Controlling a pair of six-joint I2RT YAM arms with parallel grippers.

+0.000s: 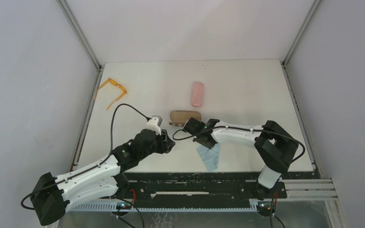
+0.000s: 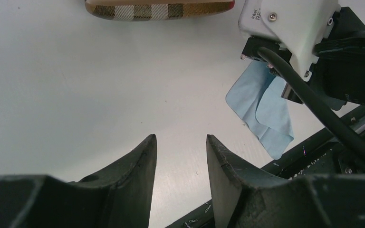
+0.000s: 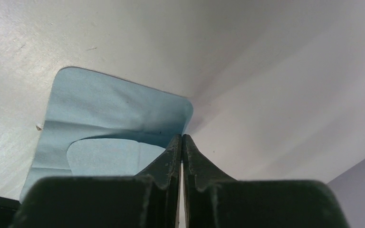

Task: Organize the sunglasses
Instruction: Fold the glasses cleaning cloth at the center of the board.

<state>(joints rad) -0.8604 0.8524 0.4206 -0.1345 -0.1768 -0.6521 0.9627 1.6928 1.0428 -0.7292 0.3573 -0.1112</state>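
The orange-framed sunglasses lie open at the table's far left edge, well away from both arms. My left gripper hovers over bare table near the middle front, open, with nothing between its fingers. My right gripper points down just right of it, its fingers pressed together at the edge of a light-blue cloth. The cloth's edge rises toward the closed tips and a fold lifts off the table. In the left wrist view the cloth hangs under the right wrist's white camera.
A brown plaid case lies just beyond both grippers. A pink case lies farther back at the centre. Black rails run along the near edge, and grey walls close in the left, right and back.
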